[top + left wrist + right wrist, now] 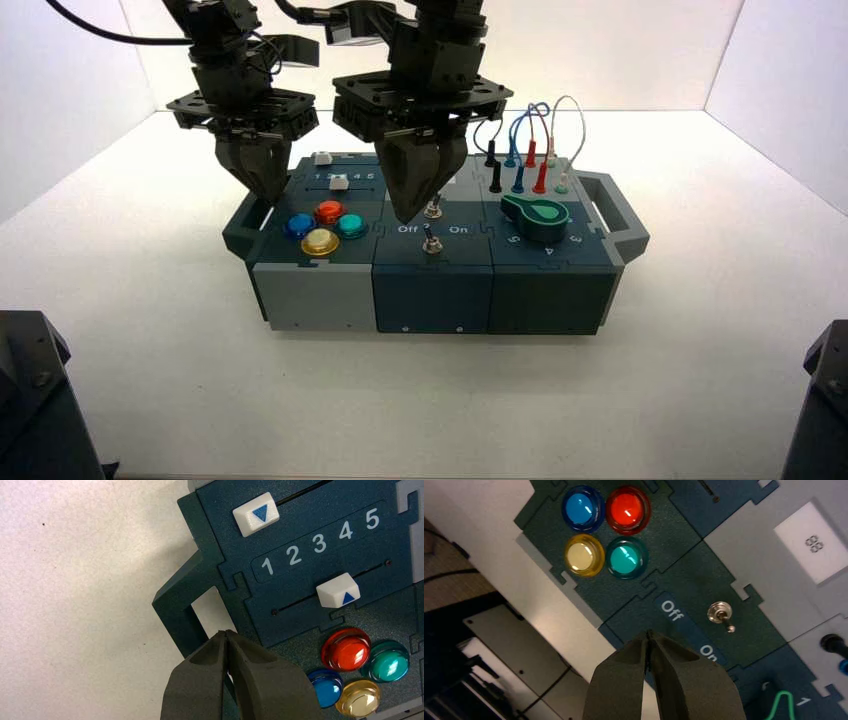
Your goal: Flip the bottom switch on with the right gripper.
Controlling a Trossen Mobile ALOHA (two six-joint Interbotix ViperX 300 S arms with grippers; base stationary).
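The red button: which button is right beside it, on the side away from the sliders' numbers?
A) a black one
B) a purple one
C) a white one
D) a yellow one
D: the yellow button sits in the group with the red button, nearer the box's front.

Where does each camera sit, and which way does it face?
High view: above and behind the arms, looking down at the box; both grippers, left and right, hang over it.
Left wrist view: on the left arm, facing the sliders and buttons; its own fingers show.
Right wrist view: on the right arm, facing the buttons and Off/On lettering; its own fingers show.
Both wrist views share the four coloured buttons.
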